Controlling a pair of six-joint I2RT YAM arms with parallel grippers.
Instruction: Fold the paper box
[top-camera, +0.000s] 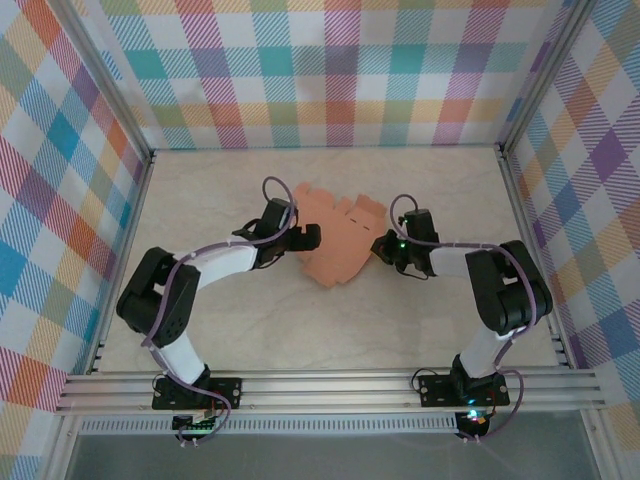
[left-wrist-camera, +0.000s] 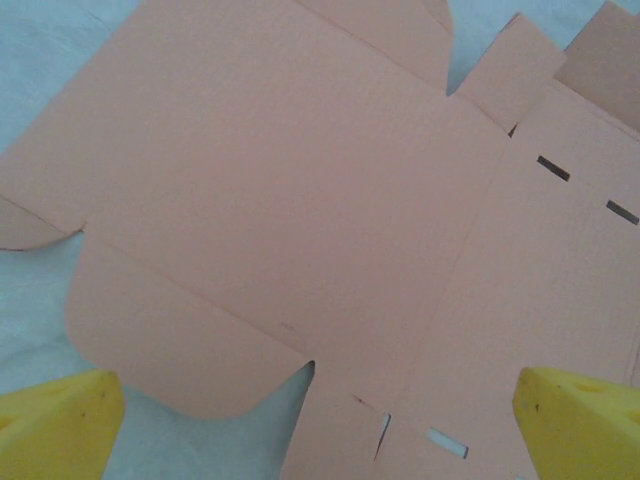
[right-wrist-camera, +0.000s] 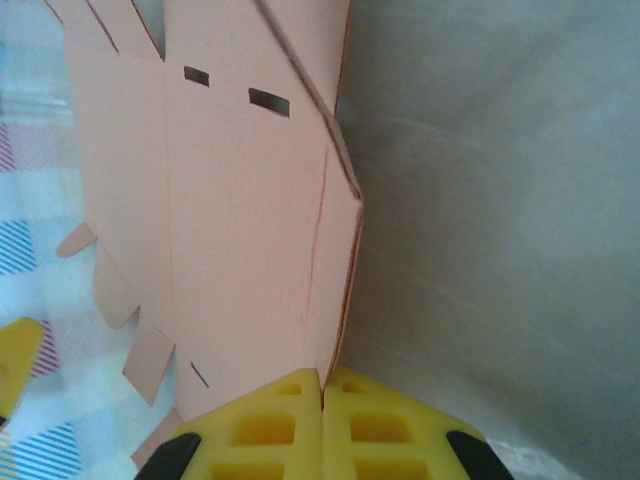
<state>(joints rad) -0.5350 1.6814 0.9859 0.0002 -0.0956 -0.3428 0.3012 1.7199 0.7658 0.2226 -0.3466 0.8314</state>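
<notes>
Paper box (top-camera: 335, 240): salmon-orange flat die-cut card sheet on pale desk (top-camera: 300, 330).
Left pincer (top-camera: 310, 238): spread wide at the sheet's 9 o'clock edge.
Right pincer (top-camera: 380, 246): clamped on its 3 o'clock edge.

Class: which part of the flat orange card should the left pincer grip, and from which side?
Probably the rounded flap on the edge of the paper box nearest the left pincer, approached from the left, low over the table. The card is thin and lies flat there, so only an edge can be pinched; the right pincer clamps the opposite edge.
</notes>
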